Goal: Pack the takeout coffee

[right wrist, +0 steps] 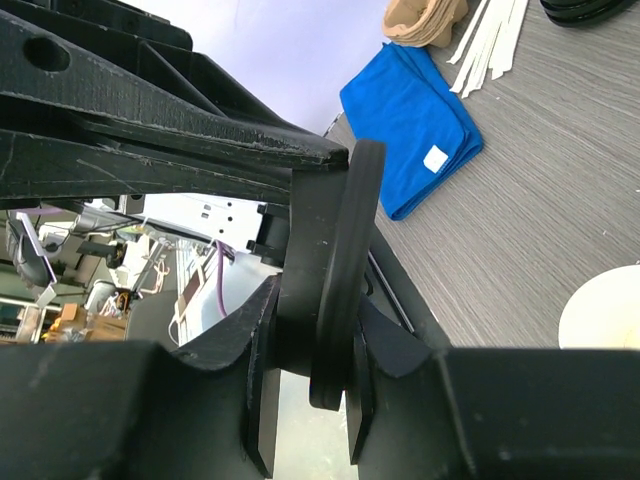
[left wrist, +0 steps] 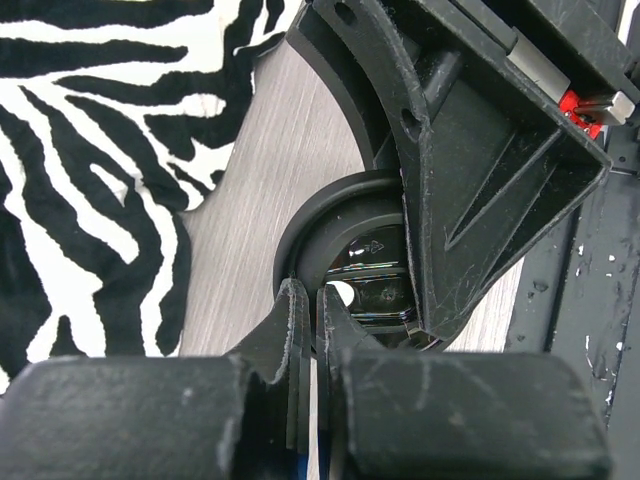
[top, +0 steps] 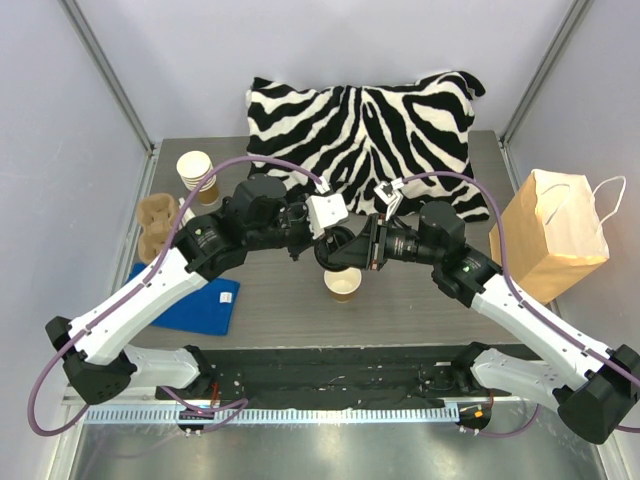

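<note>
1. Lid (top: 336, 250) of black plastic hung over the middle of the table (top: 420, 320), gripped from both sides and seated on nothing.
2. The paper cup (top: 342, 284) stood upright and open on the table, just at six o'clock of the lid and apart from it. What it held could not be made out.
3. The left gripper (left wrist: 312, 300) reached in from nine o'clock. Its wrist view showed the fingers almost together, with only a sliver between them. They seemed to pinch the lid's rim, though the contact was half hidden.
4. The right gripper (right wrist: 322, 340) came in from three o'clock. Its wrist view showed the lid edge-on, clamped between both fingers.
5. A zebra-striped cushion (top: 370, 125) lay along the twelve o'clock side of the table.
6. A brown paper bag (top: 548, 235) with white handles stood upright at three o'clock, well apart from the cup.
7. A stack of lidless cups (top: 197, 175) stood at ten o'clock, with a cardboard cup carrier (top: 157, 225) just at its six o'clock.
8. A folded blue cloth (top: 195, 300) lay flat at eight o'clock, partly under the left arm.
</note>
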You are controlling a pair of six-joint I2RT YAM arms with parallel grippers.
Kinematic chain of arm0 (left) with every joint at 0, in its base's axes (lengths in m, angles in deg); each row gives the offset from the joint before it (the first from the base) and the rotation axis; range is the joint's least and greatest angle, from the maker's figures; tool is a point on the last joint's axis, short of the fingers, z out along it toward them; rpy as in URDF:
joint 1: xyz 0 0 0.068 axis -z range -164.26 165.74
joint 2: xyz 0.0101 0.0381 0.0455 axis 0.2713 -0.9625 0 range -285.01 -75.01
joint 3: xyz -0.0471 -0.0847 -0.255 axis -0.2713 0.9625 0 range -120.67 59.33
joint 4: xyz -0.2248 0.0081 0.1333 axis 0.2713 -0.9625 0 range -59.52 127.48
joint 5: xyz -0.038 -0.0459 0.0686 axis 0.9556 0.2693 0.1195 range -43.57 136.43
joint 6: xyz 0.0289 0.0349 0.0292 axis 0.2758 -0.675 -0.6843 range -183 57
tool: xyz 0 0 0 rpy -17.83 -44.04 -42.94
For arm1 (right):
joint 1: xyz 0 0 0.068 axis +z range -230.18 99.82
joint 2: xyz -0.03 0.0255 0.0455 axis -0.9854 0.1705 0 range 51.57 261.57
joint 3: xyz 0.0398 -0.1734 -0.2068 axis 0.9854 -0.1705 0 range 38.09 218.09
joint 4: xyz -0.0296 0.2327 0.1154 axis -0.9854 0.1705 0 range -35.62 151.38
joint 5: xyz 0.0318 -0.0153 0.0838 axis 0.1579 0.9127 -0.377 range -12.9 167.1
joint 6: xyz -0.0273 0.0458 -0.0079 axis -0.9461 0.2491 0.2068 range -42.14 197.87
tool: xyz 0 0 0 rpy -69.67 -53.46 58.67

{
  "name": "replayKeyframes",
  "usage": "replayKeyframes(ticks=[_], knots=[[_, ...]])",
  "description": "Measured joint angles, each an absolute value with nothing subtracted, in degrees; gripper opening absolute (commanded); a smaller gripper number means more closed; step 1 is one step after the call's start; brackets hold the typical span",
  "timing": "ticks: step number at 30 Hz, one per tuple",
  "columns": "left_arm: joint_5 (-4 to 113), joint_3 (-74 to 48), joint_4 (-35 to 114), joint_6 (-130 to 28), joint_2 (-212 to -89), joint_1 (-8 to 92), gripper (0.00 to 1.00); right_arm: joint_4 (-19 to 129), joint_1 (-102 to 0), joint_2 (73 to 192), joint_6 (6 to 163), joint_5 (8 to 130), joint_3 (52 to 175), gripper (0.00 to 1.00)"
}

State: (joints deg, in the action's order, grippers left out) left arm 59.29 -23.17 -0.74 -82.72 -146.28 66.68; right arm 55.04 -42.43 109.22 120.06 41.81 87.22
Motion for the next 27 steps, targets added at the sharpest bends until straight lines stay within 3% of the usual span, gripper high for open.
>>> replayKeyframes(ticks=[1, 3, 4, 5, 8, 11, 18, 27], knots=[[59.32, -23.17, -0.85, -82.68, -146.30, 66.68, 0.00, 55.02, -42.43, 109.22, 120.06, 41.83, 87.13, 0.01], [59.38, -23.17, -1.06, -82.55, -146.30, 66.68, 0.00, 54.93, -42.43, 109.22, 120.04, 41.81, 86.93, 0.18], [59.40, -23.17, -1.13, -82.42, -146.36, 66.68, 0.00, 54.93, -42.43, 109.22, 120.04, 41.85, 86.87, 0.28], [59.42, -23.17, -1.22, -82.24, -146.43, 66.68, 0.00, 55.00, -42.43, 109.20, 120.02, 41.98, 86.82, 0.51], [59.42, -23.41, -2.31, -81.39, -147.13, 66.68, 0.00, 55.98, -42.45, 109.02, 119.23, 42.79, 86.82, 0.78], [58.88, -24.54, -5.11, -80.52, -149.36, 66.74, 0.00, 57.99, -43.30, 107.93, 117.09, 44.80, 86.85, 0.87], [54.99, -27.98, -10.42, -76.69, -157.69, 66.74, 0.00, 70.43, -48.89, 103.91, 106.27, 54.22, 89.95, 0.90], [49.04, -25.57, -10.24, -68.58, -165.77, 66.74, 0.00, 79.17, -56.70, 96.78, 107.03, 58.01, 86.32, 0.72]])
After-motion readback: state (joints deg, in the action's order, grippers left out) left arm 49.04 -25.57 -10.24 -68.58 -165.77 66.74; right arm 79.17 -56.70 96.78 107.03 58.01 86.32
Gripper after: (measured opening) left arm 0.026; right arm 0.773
